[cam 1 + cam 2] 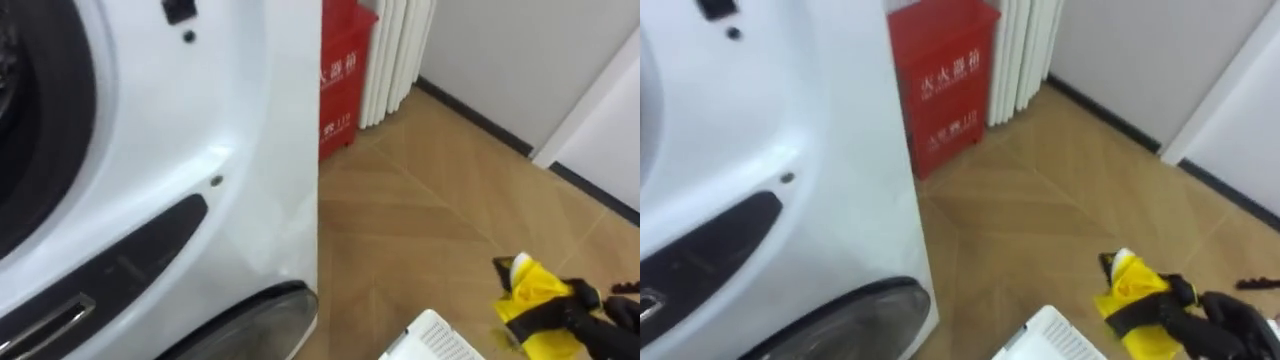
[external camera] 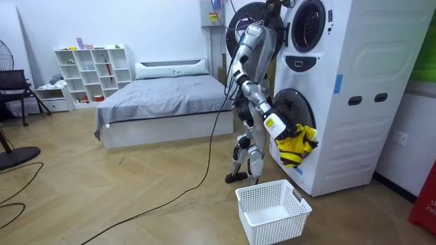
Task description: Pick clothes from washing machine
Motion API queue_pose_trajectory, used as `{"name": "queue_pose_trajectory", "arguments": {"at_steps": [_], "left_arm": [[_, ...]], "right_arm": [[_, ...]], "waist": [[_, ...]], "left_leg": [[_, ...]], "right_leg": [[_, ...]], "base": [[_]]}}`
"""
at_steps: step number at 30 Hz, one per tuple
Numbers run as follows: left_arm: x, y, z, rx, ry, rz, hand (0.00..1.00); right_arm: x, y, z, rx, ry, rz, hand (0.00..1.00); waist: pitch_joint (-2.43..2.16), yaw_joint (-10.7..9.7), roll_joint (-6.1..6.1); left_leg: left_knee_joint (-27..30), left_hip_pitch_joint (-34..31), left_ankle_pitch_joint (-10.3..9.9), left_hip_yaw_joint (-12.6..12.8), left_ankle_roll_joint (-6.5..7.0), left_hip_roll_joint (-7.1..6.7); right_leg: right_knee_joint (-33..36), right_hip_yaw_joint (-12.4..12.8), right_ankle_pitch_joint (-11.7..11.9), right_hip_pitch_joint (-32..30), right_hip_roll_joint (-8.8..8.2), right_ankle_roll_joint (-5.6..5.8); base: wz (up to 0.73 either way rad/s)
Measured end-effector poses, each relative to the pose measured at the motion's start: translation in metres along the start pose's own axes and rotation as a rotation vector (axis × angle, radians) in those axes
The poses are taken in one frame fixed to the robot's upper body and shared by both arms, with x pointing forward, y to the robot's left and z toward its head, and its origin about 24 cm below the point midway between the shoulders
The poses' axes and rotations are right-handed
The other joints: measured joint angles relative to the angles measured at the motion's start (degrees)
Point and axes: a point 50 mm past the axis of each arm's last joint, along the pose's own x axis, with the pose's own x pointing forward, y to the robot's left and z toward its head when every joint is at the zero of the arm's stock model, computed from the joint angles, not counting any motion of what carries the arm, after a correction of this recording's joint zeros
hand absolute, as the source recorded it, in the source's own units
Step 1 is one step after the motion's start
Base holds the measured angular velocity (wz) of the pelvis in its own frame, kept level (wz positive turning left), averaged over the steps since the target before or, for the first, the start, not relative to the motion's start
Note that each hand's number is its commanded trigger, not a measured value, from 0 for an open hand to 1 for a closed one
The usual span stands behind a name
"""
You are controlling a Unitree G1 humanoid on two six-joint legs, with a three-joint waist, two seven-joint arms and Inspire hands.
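A yellow and black garment (image 1: 535,300) hangs at the lower right of the eye views, and my right hand (image 1: 603,308) is shut on it, dark fingers curled over the cloth. In the room view I stand close against the front of the stacked white washing machine (image 2: 340,88), and the garment (image 2: 297,143) hangs from my hand (image 2: 275,125) in front of the lower door. The white laundry basket (image 2: 272,211) stands on the floor just below it; its corner (image 1: 435,335) is at the bottom edge of the eye view. The machine's white front panel (image 1: 200,150) takes up the left.
A red box (image 1: 340,75) and a white radiator (image 1: 395,50) stand against the wall past the machine's side. The upper round door (image 2: 245,24) stands open beside my head. A bed (image 2: 163,95) and a white shelf (image 2: 92,71) stand behind me. Wooden floor lies around.
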Motion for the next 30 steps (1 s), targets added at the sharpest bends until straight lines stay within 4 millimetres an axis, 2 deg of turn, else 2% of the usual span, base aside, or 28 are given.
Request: {"name": "queue_pose_trajectory", "arguments": {"at_steps": [4, 9, 13, 19, 22, 23, 24, 30], "left_arm": [[0.0, -0.007, 0.014, -0.016, -0.032, -0.025, 0.0], [-0.002, -0.018, 0.025, -0.04, -0.063, -0.064, 0.0], [-0.002, -0.019, 0.033, -0.02, -0.079, -0.068, 0.0], [-0.002, -0.021, 0.049, -0.031, -0.117, -0.077, 0.0], [-0.002, -0.021, 0.053, -0.034, -0.13, -0.079, 0.0], [-0.002, -0.021, 0.055, -0.04, -0.135, -0.083, 0.0], [-0.002, -0.021, 0.056, -0.044, -0.143, -0.084, 0.0], [-0.003, -0.022, 0.057, -0.04, -0.153, -0.089, 0.0]], "right_arm": [[0.006, 0.008, 0.002, -0.002, -0.008, 0.015, 1.0], [0.015, 0.015, -0.009, -0.046, 0.046, 0.028, 1.0], [0.017, 0.02, -0.012, -0.06, 0.048, 0.029, 1.0], [0.019, 0.031, -0.014, -0.091, 0.054, 0.052, 1.0], [0.022, 0.037, -0.016, -0.098, 0.064, 0.069, 1.0], [0.023, 0.038, -0.017, -0.101, 0.071, 0.071, 0.73], [0.023, 0.038, -0.018, -0.101, 0.074, 0.071, 0.02], [0.023, 0.04, -0.021, -0.108, 0.078, 0.086, 0.0]], "waist": [[0.19, -0.1, 1.43], [0.19, -0.1, 3.61], [0.18, -0.1, 3.75], [0.26, 0.4, 4.02], [0.28, 0.7, 4.09], [0.29, 0.7, 4.13], [0.3, 0.8, 4.19], [0.3, 1.0, 4.19]], "left_leg": [[0.1, -1.9, 0.4, 0.1, 0.53, -0.42], [-0.9, -3.2, 1.0, 0.3, 1.09, -1.14], [-1.4, -4.6, 1.5, 0.2, 1.32, -2.15], [-1.3, -5.8, 2.1, -0.8, 1.56, -2.41], [-1.3, -6.0, 2.1, -1.1, 1.57, -2.12], [-1.3, -6.0, 2.2, -1.3, 1.61, -2.12], [-1.3, -6.1, 2.3, -1.6, 1.64, -2.14], [-1.5, -6.2, 2.3, -1.7, 1.66, -2.1]], "right_leg": [[0.0, 0.4, 0.4, -2.0, -0.41, 0.44], [0.4, 0.2, 0.6, -3.9, -0.67, 0.79], [1.8, 0.4, 0.5, -5.9, -1.27, 0.96], [1.8, -0.5, 0.4, -7.0, -1.8, 0.89], [1.8, -0.8, 0.4, -7.0, -2.12, 0.88], [1.8, -1.0, 0.4, -7.0, -2.27, 0.88], [1.8, -1.3, 0.4, -6.9, -2.39, 0.88], [1.7, -1.5, 0.4, -6.9, -2.42, 0.88]], "base": [[0.0], [0.0], [0.03], [0.1], [0.07], [0.11], [0.11], [0.01]]}}
